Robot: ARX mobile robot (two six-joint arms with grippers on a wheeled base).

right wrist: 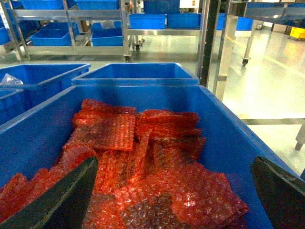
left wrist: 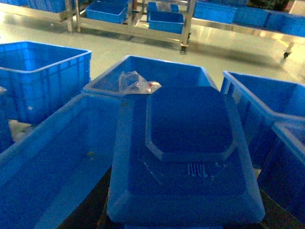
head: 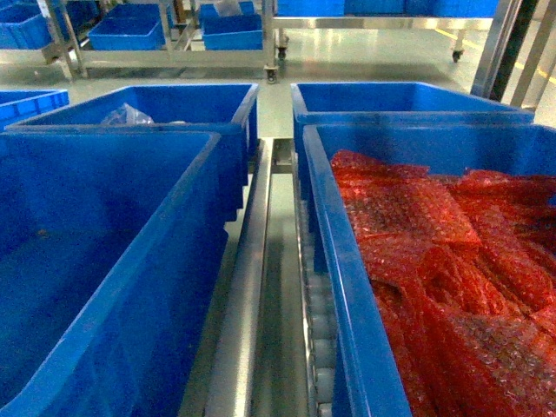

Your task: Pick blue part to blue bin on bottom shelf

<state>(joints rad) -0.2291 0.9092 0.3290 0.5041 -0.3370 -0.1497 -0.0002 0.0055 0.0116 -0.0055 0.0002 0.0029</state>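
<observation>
A wide blue part (left wrist: 186, 152), a moulded lid-like piece with a raised centre, fills the left wrist view. My left gripper (left wrist: 185, 218) is closing on it, and the part hides the fingers almost entirely. It hangs over the near left blue bin (head: 104, 261), whose inside is bare. Steel rails (head: 252, 287) and white rollers (head: 320, 339) of the bottom shelf show between the two near bins. My right gripper (right wrist: 174, 164) is open above the right bin (head: 347, 287), its dark fingers (right wrist: 62, 200) wide apart. Neither gripper shows in the head view.
The right bin holds several red bubble-wrap bags (right wrist: 143, 162). Two more blue bins stand behind; the far left one (head: 174, 104) holds a clear plastic bag (left wrist: 138, 83). Wheeled steel racks with blue crates (head: 130, 30) stand across the floor.
</observation>
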